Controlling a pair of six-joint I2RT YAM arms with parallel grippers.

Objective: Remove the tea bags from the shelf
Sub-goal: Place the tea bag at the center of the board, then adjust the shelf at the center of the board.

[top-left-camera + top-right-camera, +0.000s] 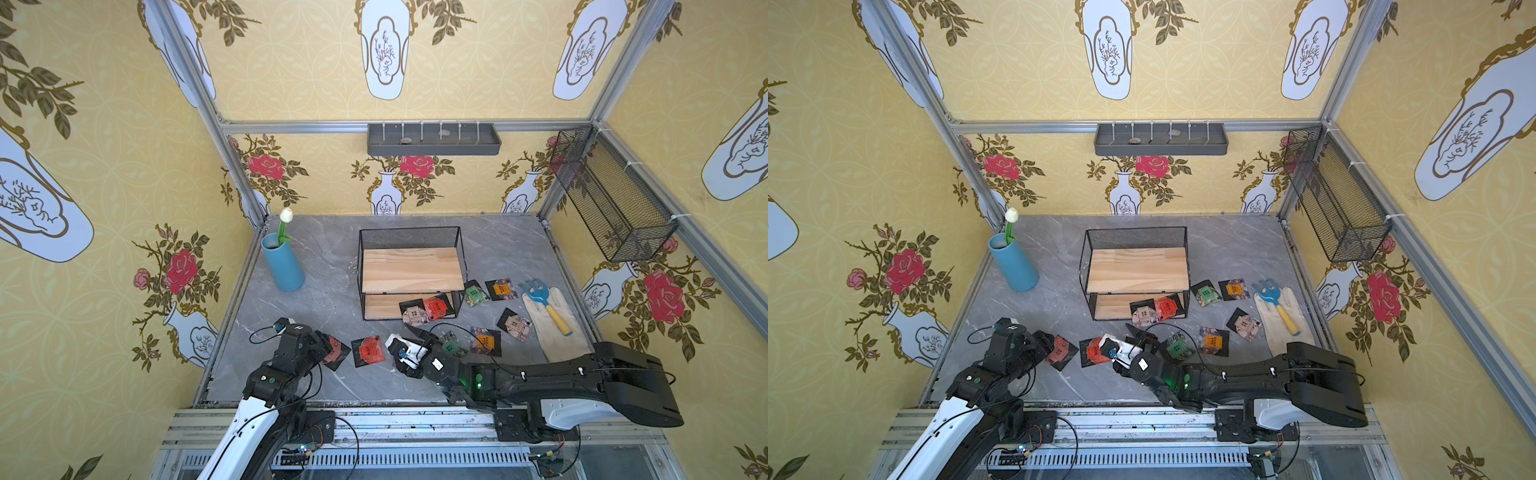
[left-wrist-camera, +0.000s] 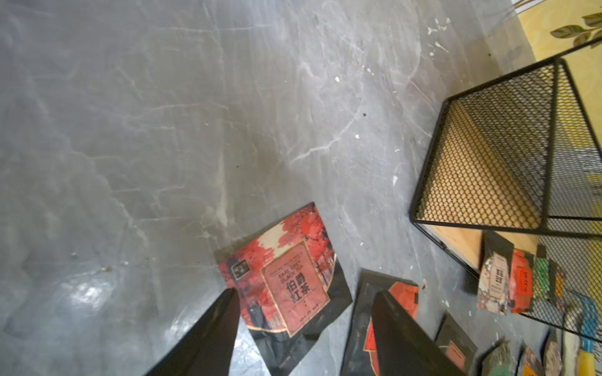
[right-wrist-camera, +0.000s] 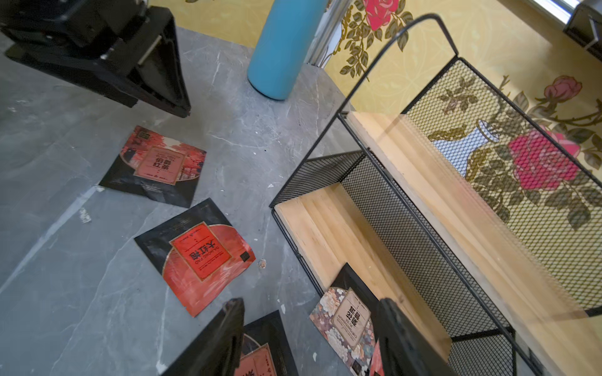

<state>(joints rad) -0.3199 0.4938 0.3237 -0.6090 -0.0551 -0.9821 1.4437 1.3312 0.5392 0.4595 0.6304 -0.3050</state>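
Remainder: flat square beige-floral tea bag (image 3: 347,325) and red tea bag (image 1: 437,307) lie on the lower tier of the black-mesh, wooden-board shelf (image 1: 411,270), just ahead of your nearer right hand (image 3: 311,307), open and empty.

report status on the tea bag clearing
Both open: left gripper, right gripper. Beige tea bag and red tea bag on shelf lower board. Nothing blocking them.

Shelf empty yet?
Not empty. On the shelf the top board is bare, but a beige tea bag and a red tea bag lie at the lower board's front edge.
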